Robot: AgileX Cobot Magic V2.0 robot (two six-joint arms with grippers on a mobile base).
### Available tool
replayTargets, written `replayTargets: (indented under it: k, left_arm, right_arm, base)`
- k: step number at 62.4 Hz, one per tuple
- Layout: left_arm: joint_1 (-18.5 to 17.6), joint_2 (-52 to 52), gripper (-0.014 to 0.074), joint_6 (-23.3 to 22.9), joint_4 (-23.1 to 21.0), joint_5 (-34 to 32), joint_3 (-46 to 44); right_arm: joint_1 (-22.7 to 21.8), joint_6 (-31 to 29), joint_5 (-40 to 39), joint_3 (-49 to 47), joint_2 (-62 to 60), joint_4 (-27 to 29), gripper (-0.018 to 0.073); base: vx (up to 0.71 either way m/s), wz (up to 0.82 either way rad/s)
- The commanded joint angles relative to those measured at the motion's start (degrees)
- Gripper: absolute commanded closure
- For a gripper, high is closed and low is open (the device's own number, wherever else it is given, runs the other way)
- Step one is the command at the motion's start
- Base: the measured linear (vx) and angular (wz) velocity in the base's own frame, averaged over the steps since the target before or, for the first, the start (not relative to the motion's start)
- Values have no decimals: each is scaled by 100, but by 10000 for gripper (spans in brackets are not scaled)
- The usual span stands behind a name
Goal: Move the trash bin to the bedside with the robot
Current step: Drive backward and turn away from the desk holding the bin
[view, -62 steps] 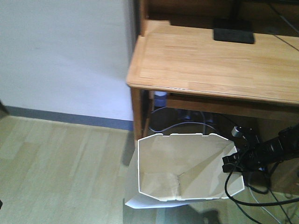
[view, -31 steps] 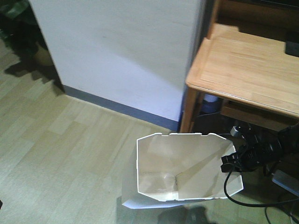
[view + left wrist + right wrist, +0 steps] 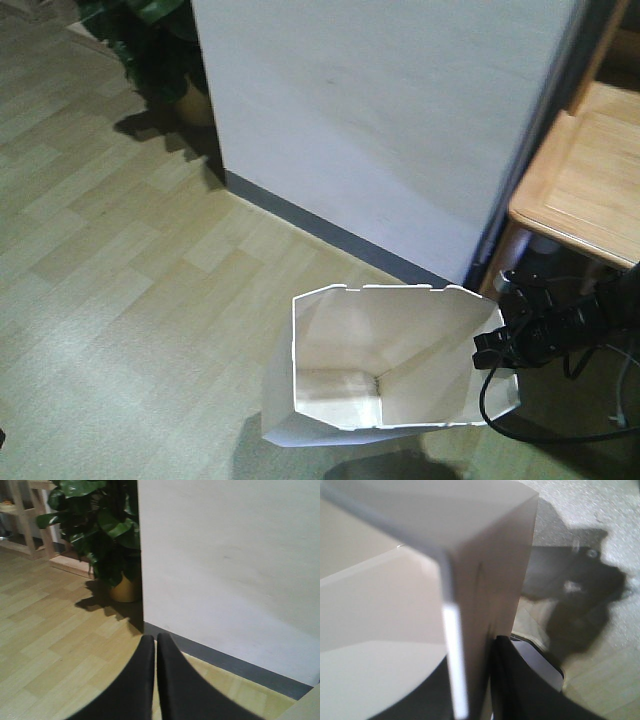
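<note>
The white trash bin [image 3: 350,345] hangs low in the front view, open top facing me, cream inside, above the wood floor. My right gripper [image 3: 490,345], on a slim black arm with trailing cables, is shut on the bin's right rim. In the right wrist view the bin wall [image 3: 485,580] runs between the two black fingers of that gripper [image 3: 472,655], one inside and one outside. My left gripper [image 3: 155,639] is shut with nothing in it and points at the floor by the wall. The bedside is out of view.
A white wall [image 3: 400,120] with a grey skirting stands just behind the bin. The corner of a light wooden desk [image 3: 590,180] shows at the right, with cables [image 3: 560,432] under it. A potted plant [image 3: 105,525] stands at the far left by the wall's corner.
The whole view has swung left: the desk has slid to the right edge and the plant has come into sight. The bin stays held in the same spot in front of me.
</note>
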Motion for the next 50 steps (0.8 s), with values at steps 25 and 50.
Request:
replayTargets:
  k: [25,50]
  left_arm:
    - [-34,-82,602,-25,-18,-396,107]
    - [-34,-82,602,-25,-18,-396,107]
  right_arm:
    - [-13,-26,1315,-48,-408,244,564]
    - [-13,-26,1334,-48,-408,244,564]
  base:
    - [10,40]
    - [12,46]
